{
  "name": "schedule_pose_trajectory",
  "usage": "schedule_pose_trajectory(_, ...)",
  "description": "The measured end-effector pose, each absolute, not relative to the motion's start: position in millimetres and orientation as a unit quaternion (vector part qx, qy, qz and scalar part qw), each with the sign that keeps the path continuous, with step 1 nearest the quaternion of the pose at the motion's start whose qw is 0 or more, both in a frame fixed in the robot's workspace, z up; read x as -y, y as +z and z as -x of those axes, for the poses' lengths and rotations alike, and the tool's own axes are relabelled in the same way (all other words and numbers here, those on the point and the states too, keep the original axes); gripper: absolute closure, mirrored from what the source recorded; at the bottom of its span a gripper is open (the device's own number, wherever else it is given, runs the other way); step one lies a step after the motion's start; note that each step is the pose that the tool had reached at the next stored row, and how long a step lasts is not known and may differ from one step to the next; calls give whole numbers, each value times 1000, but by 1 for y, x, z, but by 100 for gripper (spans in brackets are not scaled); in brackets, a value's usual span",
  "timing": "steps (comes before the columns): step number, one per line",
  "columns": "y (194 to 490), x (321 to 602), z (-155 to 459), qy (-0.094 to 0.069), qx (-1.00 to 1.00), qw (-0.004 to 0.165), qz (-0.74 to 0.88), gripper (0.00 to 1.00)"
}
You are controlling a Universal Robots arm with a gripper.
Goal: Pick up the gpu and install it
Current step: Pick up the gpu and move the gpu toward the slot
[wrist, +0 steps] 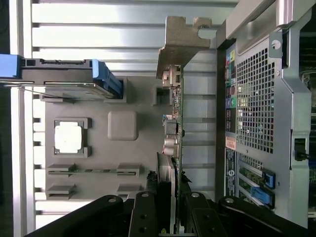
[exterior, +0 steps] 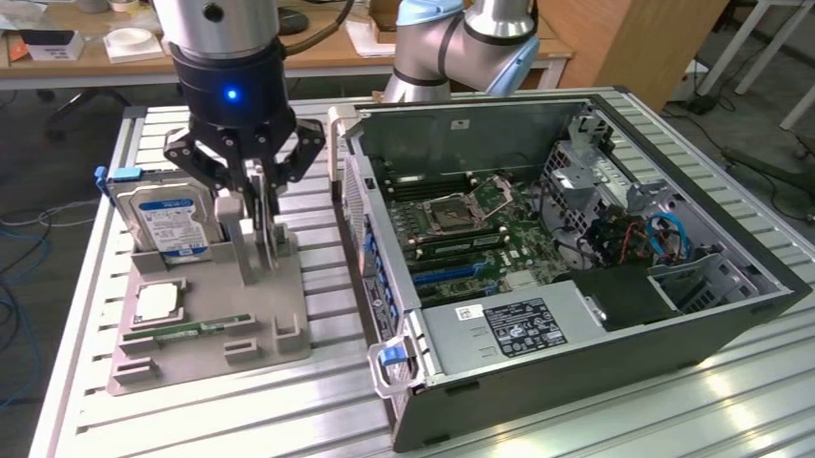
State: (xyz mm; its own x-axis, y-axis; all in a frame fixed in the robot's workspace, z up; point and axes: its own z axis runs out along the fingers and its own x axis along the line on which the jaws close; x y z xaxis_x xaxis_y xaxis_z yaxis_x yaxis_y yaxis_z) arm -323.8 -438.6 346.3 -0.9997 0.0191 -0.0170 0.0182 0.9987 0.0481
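The tool [wrist: 174, 191] is partly closed, its fingers [wrist: 164, 178] pressed on the two faces of the gpu [wrist: 176, 123]. The card stands on edge in a slot of the grey holder [exterior: 274, 329] on the slatted tabletop [exterior: 319, 405], silver bracket [wrist: 180, 42] at one end. It is between the blue-labelled hard drive [exterior: 166, 224] and the open computer case [exterior: 574, 367].

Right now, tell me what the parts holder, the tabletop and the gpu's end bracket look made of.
Parts holder: matte grey, moulded look, probably plastic.
Tabletop: slatted, brushed silvery sheen, likely aluminium.
End bracket of the gpu: thin bent sheet, dull metallic grey, seemingly steel.
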Motion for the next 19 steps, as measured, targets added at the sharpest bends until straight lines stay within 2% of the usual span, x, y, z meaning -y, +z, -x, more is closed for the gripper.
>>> schedule_pose_trajectory(19, 366, 439, 325, 24, -1000, 9, -9, 73)
